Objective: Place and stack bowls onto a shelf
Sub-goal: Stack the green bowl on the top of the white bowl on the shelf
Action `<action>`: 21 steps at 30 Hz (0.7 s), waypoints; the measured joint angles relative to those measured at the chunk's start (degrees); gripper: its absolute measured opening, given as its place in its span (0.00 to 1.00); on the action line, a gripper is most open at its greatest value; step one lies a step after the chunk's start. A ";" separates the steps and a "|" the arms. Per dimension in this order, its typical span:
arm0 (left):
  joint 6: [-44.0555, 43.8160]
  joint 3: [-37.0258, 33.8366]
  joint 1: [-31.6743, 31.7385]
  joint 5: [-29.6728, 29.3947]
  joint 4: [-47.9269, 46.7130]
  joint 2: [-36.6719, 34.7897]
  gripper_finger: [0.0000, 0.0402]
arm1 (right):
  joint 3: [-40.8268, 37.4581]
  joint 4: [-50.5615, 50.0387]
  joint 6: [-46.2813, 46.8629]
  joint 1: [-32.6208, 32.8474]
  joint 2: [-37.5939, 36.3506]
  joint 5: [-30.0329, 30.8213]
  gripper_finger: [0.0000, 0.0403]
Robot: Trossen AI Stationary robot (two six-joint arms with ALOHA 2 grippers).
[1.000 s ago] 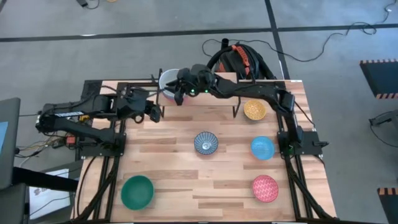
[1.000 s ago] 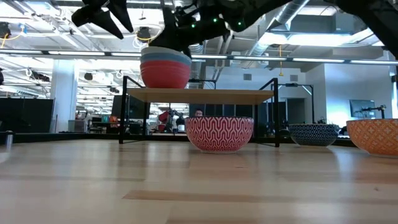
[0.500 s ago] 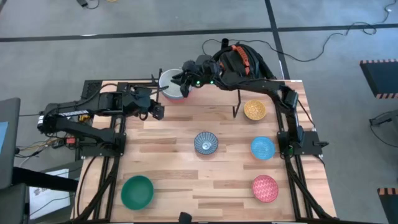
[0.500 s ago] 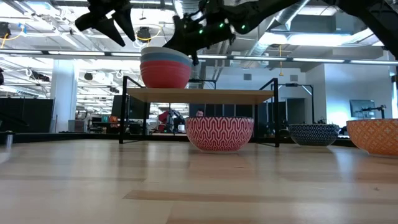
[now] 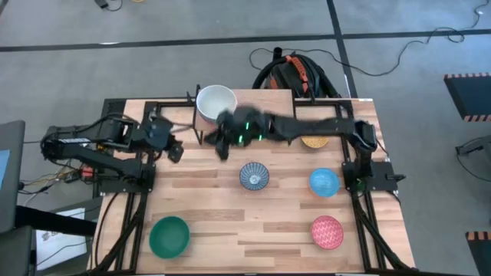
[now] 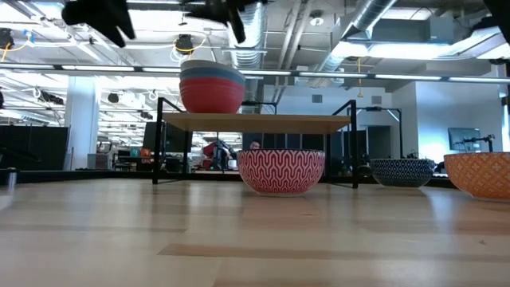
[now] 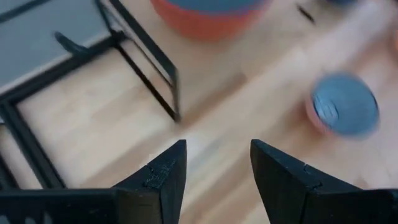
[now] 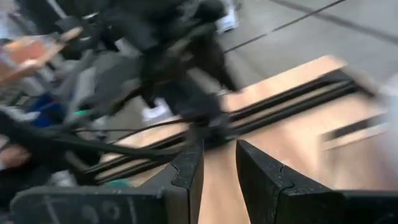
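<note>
A stack of bowls (image 6: 211, 86), red at the bottom and white (image 5: 215, 101) on top, stands on the left end of the shelf (image 6: 255, 122). On the table stand the blue-white patterned bowl (image 5: 254, 175), the light blue bowl (image 5: 324, 182), the pink-red bowl (image 5: 327, 232), the green bowl (image 5: 169, 236) and the yellow bowl (image 5: 313, 140), which is partly under the right arm. My right gripper (image 5: 222, 143) hangs open and blurred in front of the stack. My left gripper (image 5: 173, 149) is open, left of the shelf, over bare wood.
The shelf's thin black legs (image 7: 155, 68) stand close to my left gripper (image 7: 214, 174). My right arm stretches across the shelf's front edge. My right gripper (image 8: 219, 171) looks toward the left arm. Bare tabletop (image 5: 230, 222) lies between the green and pink-red bowls.
My right gripper has drawn away from the top of the stack and swung quickly toward the near edge, past the shelf's front. My left gripper has pulled back toward the table's left edge. The stack has stayed in place on the shelf.
</note>
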 joint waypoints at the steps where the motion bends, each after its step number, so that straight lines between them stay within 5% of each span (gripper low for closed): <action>1: 0.03 0.00 -1.56 1.39 -0.70 0.01 0.40 | -0.02 -0.50 0.86 1.81 0.24 1.20 0.30; 7: 1.69 -0.88 -10.98 10.99 -1.58 0.74 0.40 | -0.23 -1.03 4.02 11.14 2.77 11.69 0.30; 16: -8.26 -7.07 -26.08 18.12 3.96 0.64 0.40 | -0.20 4.03 14.45 19.16 11.99 12.12 0.30; 21: -18.12 -11.35 -34.62 15.81 11.96 1.57 0.40 | 0.19 7.38 19.17 20.73 15.47 12.10 0.31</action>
